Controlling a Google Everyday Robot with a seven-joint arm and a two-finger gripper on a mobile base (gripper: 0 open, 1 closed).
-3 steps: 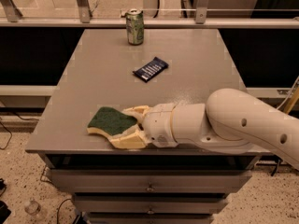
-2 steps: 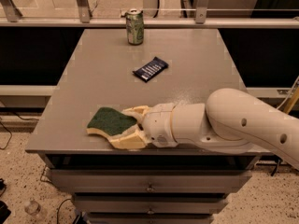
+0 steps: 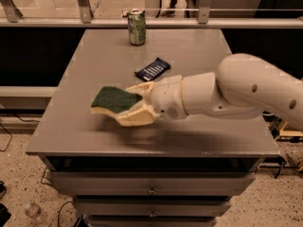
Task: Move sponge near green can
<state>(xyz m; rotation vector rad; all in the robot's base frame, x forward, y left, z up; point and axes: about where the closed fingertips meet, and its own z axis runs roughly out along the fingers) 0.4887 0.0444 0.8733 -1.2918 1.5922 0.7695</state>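
Observation:
The sponge (image 3: 112, 100), dark green on top with a pale yellow base, is near the front left of the grey table (image 3: 199, 51). My gripper (image 3: 131, 103) reaches in from the right and is shut on the sponge's right end, one cream finger (image 3: 141, 87) behind it and one in front. The sponge is held a little above the tabletop, with its shadow below. The green can (image 3: 137, 27) stands upright at the table's far edge, well beyond the sponge.
A dark blue wrapped snack bar (image 3: 152, 69) lies between the sponge and the can. A metal rail (image 3: 57, 21) runs behind the table. Drawers (image 3: 151, 189) sit below the front edge. My white arm (image 3: 246, 91) spans the table's right side.
The gripper has lifted the sponge off the table and carried it a little toward the far side. The can and the snack bar have not moved.

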